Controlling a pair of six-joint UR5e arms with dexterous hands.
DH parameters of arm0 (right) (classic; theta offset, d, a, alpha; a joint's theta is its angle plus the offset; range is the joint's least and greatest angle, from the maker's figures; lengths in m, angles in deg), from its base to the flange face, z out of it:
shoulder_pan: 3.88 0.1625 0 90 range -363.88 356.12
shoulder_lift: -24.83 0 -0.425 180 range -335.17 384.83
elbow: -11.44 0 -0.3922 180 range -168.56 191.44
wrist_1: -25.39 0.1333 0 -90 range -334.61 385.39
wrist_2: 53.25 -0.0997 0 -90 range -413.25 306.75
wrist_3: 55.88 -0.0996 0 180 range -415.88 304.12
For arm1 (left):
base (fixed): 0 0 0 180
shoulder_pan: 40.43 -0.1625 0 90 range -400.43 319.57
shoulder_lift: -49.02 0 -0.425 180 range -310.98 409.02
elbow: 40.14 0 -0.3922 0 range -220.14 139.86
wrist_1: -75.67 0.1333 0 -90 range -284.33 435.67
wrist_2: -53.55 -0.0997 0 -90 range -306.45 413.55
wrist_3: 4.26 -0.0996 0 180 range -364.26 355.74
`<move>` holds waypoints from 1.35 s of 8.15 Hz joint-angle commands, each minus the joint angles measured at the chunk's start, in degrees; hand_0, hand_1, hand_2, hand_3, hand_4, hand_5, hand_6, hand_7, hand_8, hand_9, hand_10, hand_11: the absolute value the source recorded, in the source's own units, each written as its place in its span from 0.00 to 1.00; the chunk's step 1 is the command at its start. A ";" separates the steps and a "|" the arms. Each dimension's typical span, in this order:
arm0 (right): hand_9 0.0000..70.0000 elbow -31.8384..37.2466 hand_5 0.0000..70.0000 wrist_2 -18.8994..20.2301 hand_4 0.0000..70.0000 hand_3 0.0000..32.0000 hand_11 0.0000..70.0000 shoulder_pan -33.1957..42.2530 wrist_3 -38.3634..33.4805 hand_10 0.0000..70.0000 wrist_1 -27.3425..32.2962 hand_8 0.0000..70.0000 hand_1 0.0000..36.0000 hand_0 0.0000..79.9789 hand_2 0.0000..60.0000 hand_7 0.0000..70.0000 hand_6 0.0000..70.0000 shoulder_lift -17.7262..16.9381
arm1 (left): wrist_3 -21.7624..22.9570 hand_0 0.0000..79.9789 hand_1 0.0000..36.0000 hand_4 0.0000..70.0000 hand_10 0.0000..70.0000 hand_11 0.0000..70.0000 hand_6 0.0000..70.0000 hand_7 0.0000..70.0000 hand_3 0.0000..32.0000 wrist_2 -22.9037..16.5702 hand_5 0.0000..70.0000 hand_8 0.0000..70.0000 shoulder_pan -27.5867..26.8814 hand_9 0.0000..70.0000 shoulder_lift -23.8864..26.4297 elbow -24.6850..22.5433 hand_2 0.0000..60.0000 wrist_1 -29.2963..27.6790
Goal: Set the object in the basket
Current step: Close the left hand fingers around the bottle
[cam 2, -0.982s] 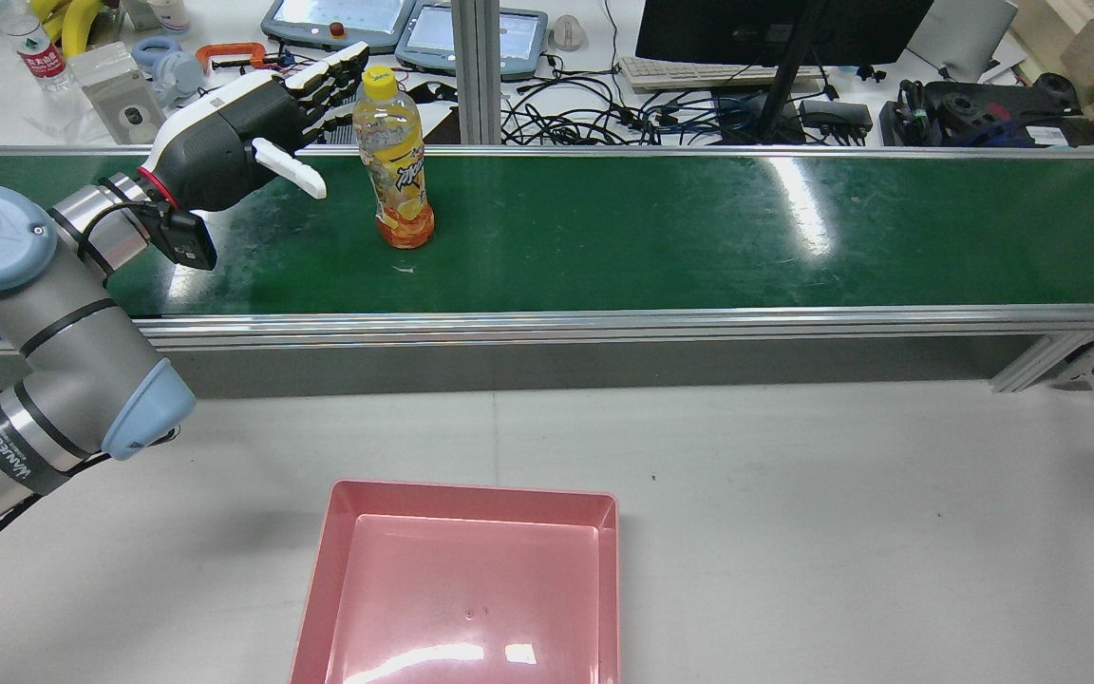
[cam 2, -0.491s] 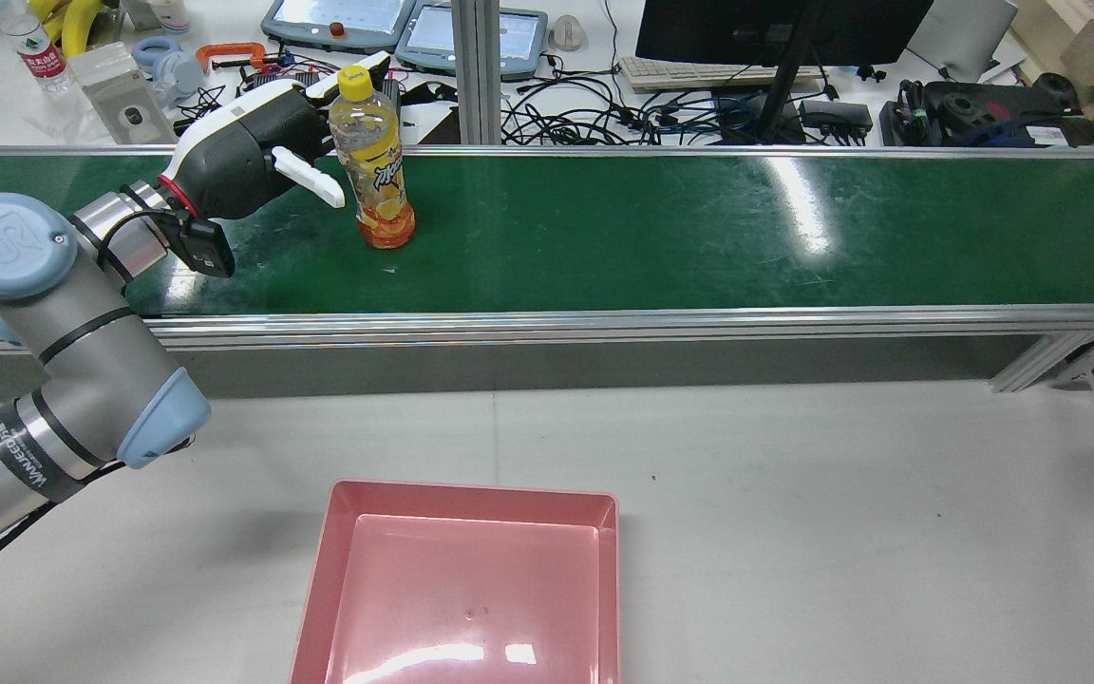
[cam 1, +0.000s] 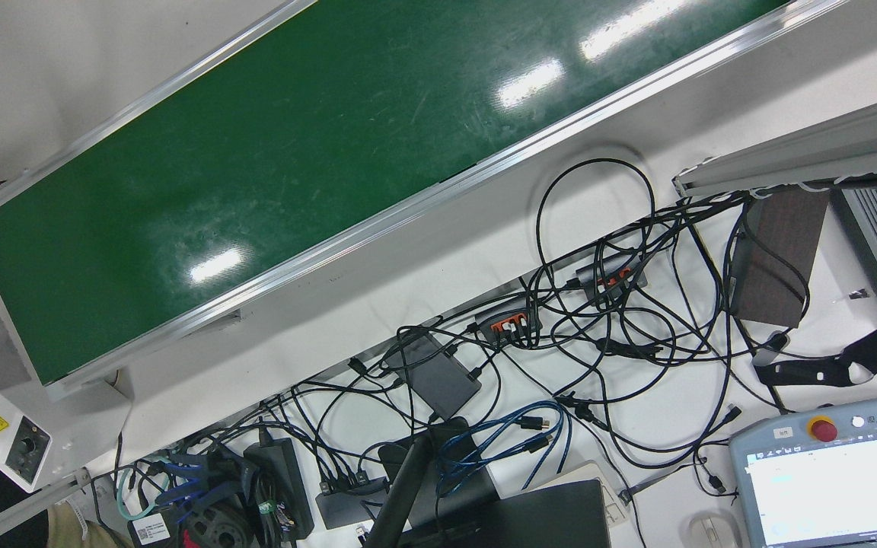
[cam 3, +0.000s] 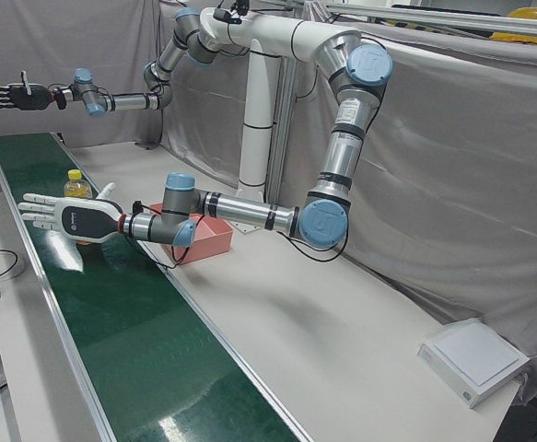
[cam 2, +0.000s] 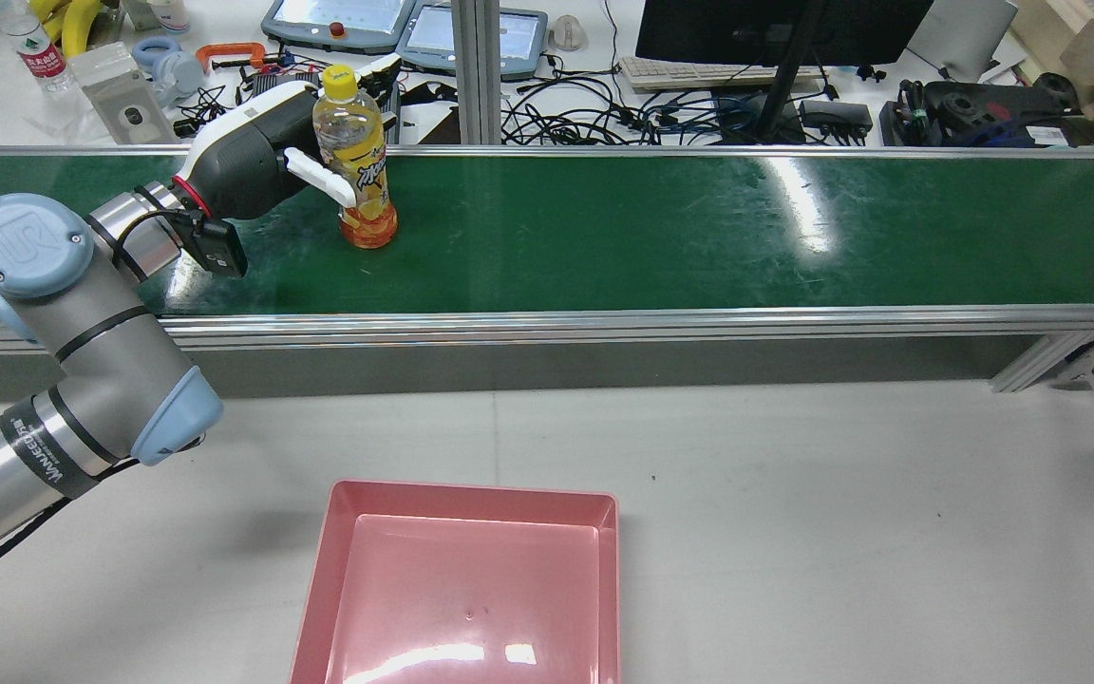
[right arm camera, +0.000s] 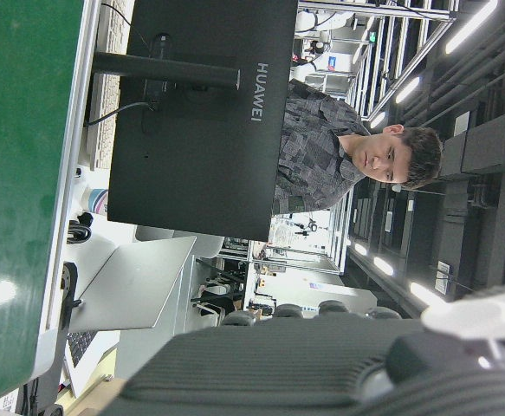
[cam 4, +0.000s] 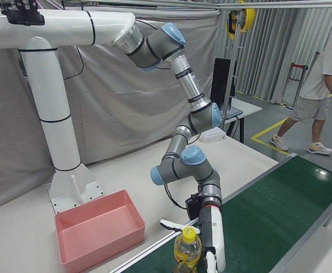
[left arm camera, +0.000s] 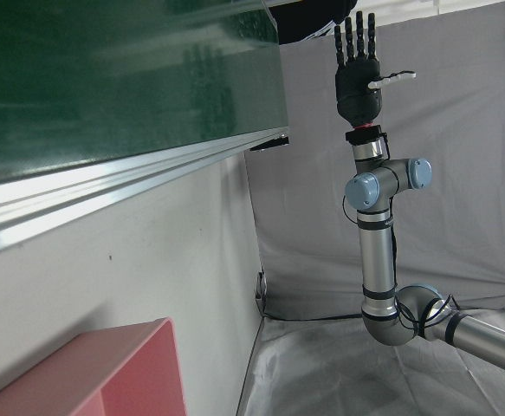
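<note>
A clear bottle (cam 2: 357,161) with a yellow cap and orange drink stands upright on the green conveyor belt (cam 2: 699,237). My left hand (cam 2: 248,161) reaches in from the left at bottle height, open. Its thumb lies across the bottle's near side and its fingertips (cam 2: 382,68) show past the far side; I cannot tell whether they touch. The left-front view shows the left hand (cam 3: 65,215) flat and spread beside the bottle (cam 3: 76,187). The pink basket (cam 2: 604,570) sits on the white table near the front edge. My right hand (cam 3: 8,94) hangs open high over the belt's far end.
Cables, monitor (cam 2: 775,28), tablets and small items crowd the desk beyond the belt. An aluminium rail (cam 2: 604,323) edges the belt on the basket side. A person (cam 4: 319,79) walks far behind the station. White table (cam 2: 841,532) stretches right of the basket.
The bottle has travelled left along the belt. My left hand has pushed forward and right, so the bottle now stands between thumb and fingers.
</note>
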 commanded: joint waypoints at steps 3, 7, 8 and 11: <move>0.00 0.00 0.00 0.00 0.00 0.00 0.00 0.00 0.00 0.00 0.00 0.00 0.00 0.00 0.00 0.00 0.00 0.00 | 0.60 0.73 0.66 0.64 0.73 1.00 0.43 0.84 0.00 0.09 0.76 0.60 0.58 0.86 0.60 -0.29 0.61 5.18; 0.00 0.00 0.00 0.00 0.00 0.00 0.00 0.00 0.00 0.00 0.00 0.00 0.00 0.00 0.00 0.00 0.00 0.00 | 1.40 0.71 0.70 0.61 0.95 1.00 0.60 1.00 0.00 0.09 1.00 0.81 0.68 1.00 0.69 -5.64 0.92 7.40; 0.00 0.00 0.00 0.00 0.00 0.00 0.00 0.00 0.00 0.00 0.00 0.00 0.00 0.00 0.00 0.00 0.00 0.00 | 1.31 0.70 0.67 0.62 0.92 1.00 0.60 1.00 0.00 0.09 1.00 0.79 0.24 1.00 1.12 -5.83 0.87 7.49; 0.00 0.00 0.00 0.00 0.00 0.00 0.00 0.00 0.00 0.00 0.00 0.00 0.00 0.00 0.00 0.00 0.00 0.00 | 1.22 0.69 0.61 0.57 0.86 1.00 0.55 1.00 0.00 0.09 0.97 0.74 -2.64 1.00 0.96 -12.13 0.73 7.49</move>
